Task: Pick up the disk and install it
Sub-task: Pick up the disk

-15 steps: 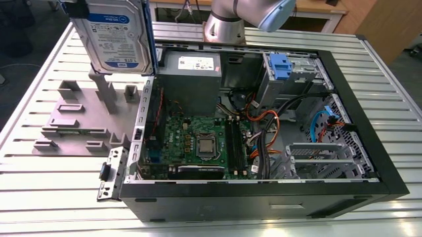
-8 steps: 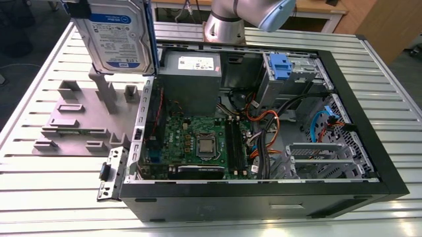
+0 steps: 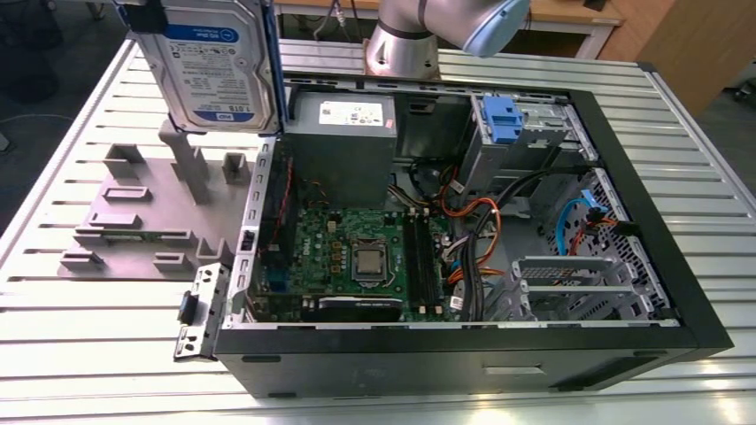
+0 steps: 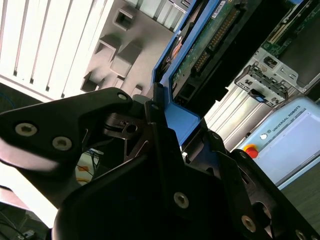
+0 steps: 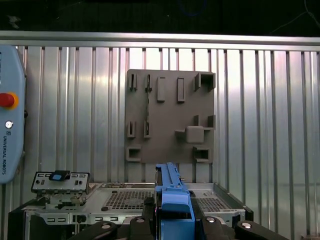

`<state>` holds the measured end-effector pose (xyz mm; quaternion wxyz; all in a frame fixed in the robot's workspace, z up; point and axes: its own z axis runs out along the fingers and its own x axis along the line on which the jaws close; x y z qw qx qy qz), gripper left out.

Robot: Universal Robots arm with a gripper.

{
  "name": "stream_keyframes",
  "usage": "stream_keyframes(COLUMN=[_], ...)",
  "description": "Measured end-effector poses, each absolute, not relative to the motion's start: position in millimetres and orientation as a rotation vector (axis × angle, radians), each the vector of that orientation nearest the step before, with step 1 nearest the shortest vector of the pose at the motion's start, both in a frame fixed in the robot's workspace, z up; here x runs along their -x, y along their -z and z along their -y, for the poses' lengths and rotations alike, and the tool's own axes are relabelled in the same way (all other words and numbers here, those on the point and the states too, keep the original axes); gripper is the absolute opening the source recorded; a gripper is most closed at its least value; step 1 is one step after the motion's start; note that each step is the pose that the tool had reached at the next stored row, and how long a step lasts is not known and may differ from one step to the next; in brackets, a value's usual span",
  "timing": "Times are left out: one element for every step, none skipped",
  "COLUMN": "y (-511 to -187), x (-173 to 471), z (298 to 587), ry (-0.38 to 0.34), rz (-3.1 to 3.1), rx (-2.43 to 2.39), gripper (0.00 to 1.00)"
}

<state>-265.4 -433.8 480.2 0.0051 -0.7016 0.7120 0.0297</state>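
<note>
End effector (image 5: 173,222) is clamped on the disk's (image 3: 219,66) blue bracket, disk upright in the air over the fixture plate (image 3: 136,208), beside the case (image 3: 473,350). Hold it square, and clear the case wall and cables (image 3: 473,212).

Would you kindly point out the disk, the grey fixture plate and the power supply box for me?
disk (image 3: 212,71): exterior view, on its white-and-blue label.
grey fixture plate (image 5: 170,107): first wrist view, on its bare flat middle.
power supply box (image 3: 343,164): exterior view, on its plain grey side.
</note>
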Motion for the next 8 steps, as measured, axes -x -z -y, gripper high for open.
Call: stream_keyframes(y=[-480.2, -480.2, -480.2, -480.2, -480.2, -480.3, -480.2, -480.2], x=[265.1, 264.7, 264.4, 264.0, 263.4, 262.9, 262.4, 262.2], z=[433.8, 433.8, 433.8, 433.8, 433.8, 433.7, 433.8, 433.8], ry=[-0.093, -0.093, -0.093, -0.093, -0.093, -0.093, -0.093, -0.093], rz=[-2.23, -2.23, -2.23, -2.23, -2.23, -2.23, -2.23, -2.23], rx=[2.197, 2.197, 2.197, 2.197, 2.197, 2.197, 2.197, 2.197], gripper=[0.36, 0.36, 0.36, 0.36, 0.36, 0.36, 0.36, 0.36])
